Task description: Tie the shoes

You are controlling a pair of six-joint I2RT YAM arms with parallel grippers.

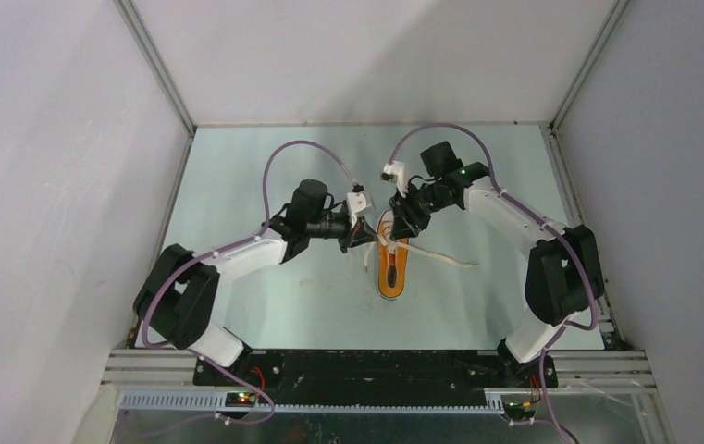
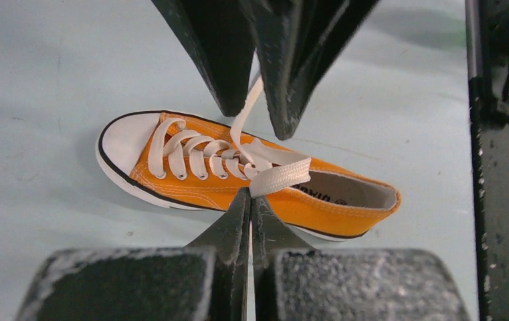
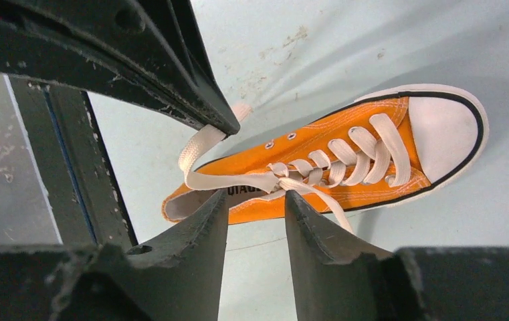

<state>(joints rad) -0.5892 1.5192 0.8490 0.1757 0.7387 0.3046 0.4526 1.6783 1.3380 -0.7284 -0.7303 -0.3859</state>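
Note:
The orange shoe lies on its sole mid-table, white toe cap toward the far wall. My left gripper is shut on one flat white lace pulled out sideways from the crossing over the tongue. The right wrist view shows the same grip, lace bending slackly up to the left gripper. My right gripper hangs open just above the shoe, and the other lace slips past its right fingertip. In the left wrist view that lace runs up between the right gripper fingers.
Loose lace ends trail to either side of the shoe on the pale green table. White enclosure walls stand on three sides. A metal rail runs along the near edge by the arm bases.

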